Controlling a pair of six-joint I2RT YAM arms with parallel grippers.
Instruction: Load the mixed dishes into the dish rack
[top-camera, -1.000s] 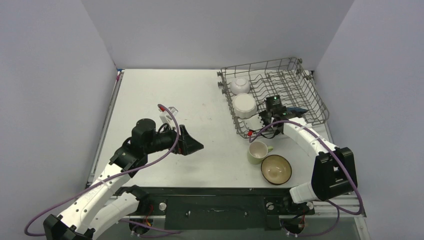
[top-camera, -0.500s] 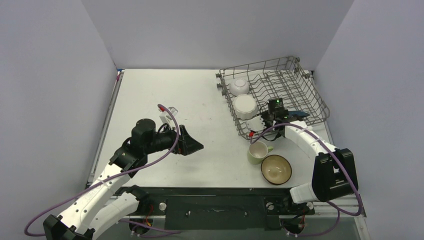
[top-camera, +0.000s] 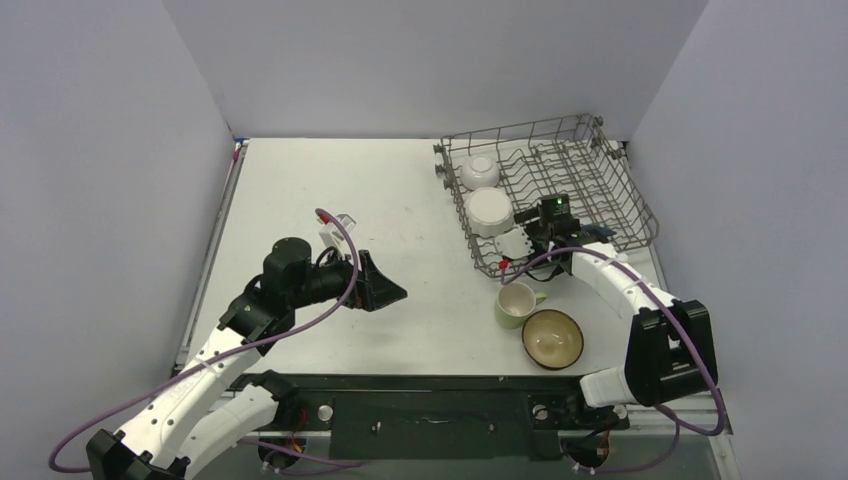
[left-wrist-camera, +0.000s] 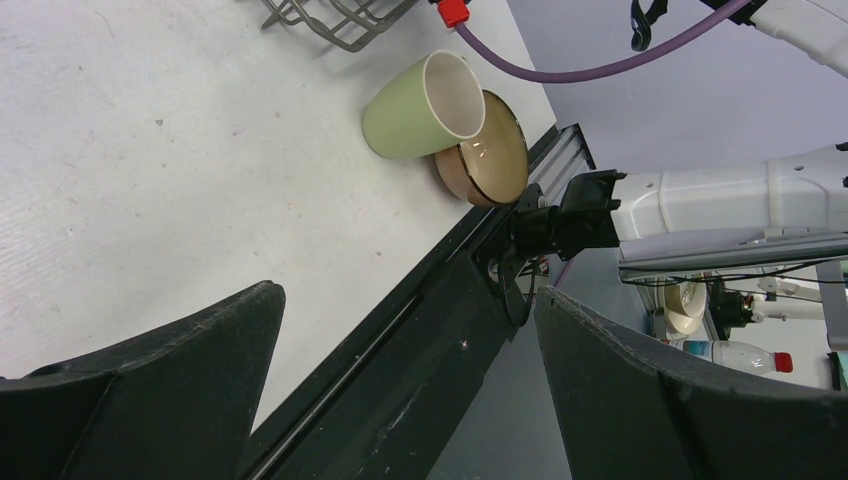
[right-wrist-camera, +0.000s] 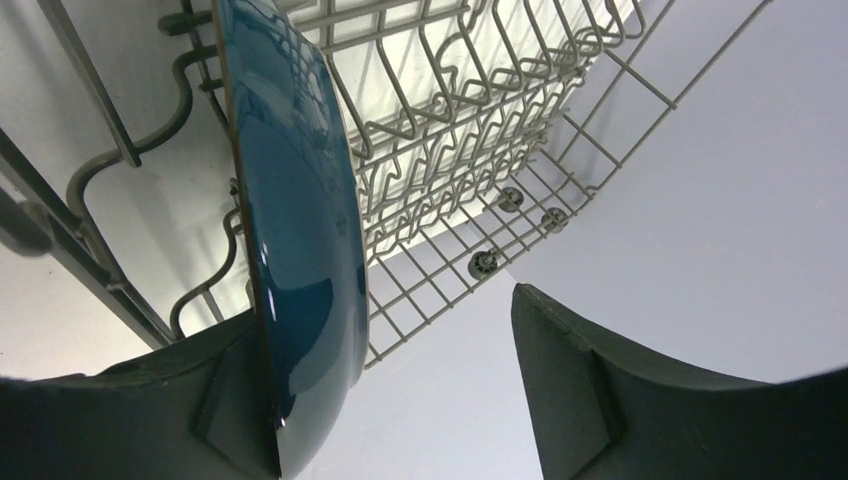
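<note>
Rack (top-camera: 525, 130), three: bowl (top-camera: 480, 171), larger bowl, blue dish (top-camera: 598, 232). Table (top-camera: 350, 180), two: mug (top-camera: 515, 304), brown bowl (top-camera: 552, 337).

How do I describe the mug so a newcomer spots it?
Find the grey wire dish rack at the table's far right. Just in front of its near edge two dishes stand side by side. The mug is the pale green one, left of the wider brown bowl.

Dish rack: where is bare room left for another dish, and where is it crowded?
Free: in the dish rack, the far tine rows between the small white bowl and its right wall. Crowded: the left column holding that bowl and the larger white bowl, and the near side around the blue dish.
</note>
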